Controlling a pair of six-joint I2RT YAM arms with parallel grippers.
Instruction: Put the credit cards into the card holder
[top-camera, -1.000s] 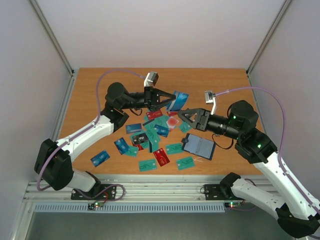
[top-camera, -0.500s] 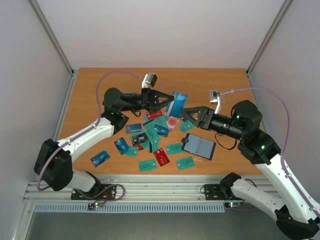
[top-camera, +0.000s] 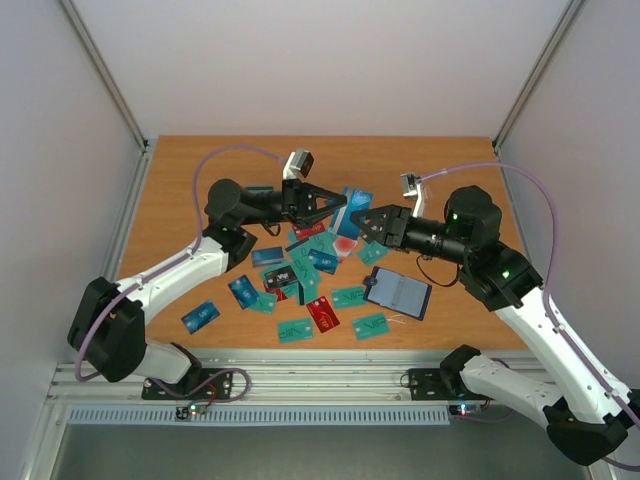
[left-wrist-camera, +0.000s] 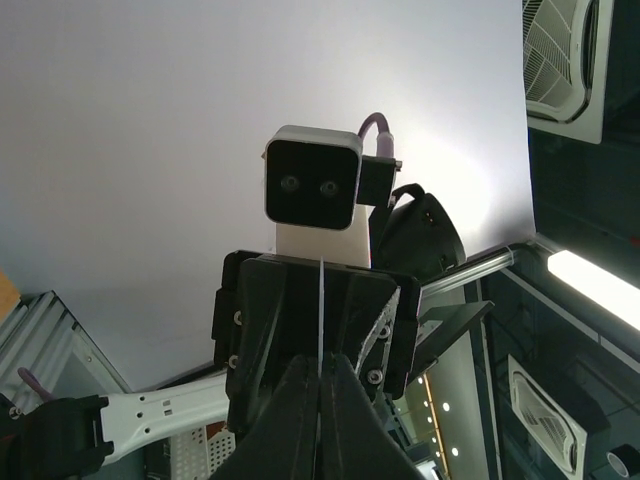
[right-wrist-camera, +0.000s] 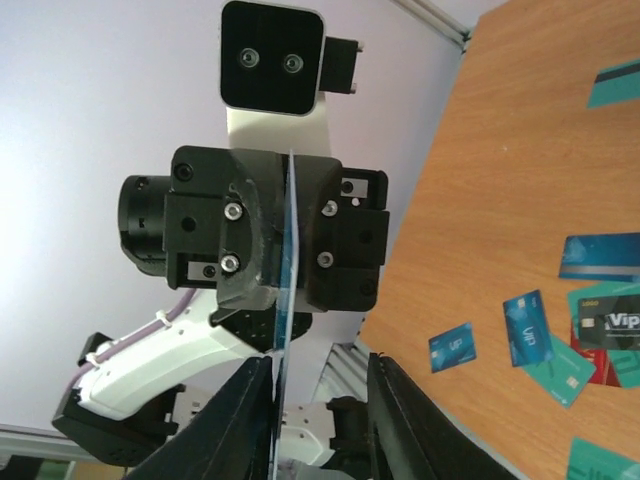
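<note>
My left gripper (top-camera: 338, 207) is shut on a blue credit card (top-camera: 354, 208) and holds it upright above the table. The card shows edge-on in the left wrist view (left-wrist-camera: 320, 310), pinched between the left fingertips (left-wrist-camera: 300, 385). My right gripper (top-camera: 363, 222) is open, and its jaws stand on either side of the same card's free edge (right-wrist-camera: 286, 330). The card is close to one right finger (right-wrist-camera: 248, 420) and I cannot tell whether they touch. The dark navy card holder (top-camera: 398, 293) lies open and flat on the table below the right arm. Several more credit cards (top-camera: 310, 265) lie scattered on the table.
Loose cards (top-camera: 200, 316) reach toward the front left of the wooden table (top-camera: 200, 180). Metal frame posts and white walls stand at the back corners. A rail (top-camera: 300, 385) runs along the near edge by the arm bases.
My right gripper has moved left toward the left gripper, and its open jaws now straddle the held card. The left gripper has shifted slightly with the card.
</note>
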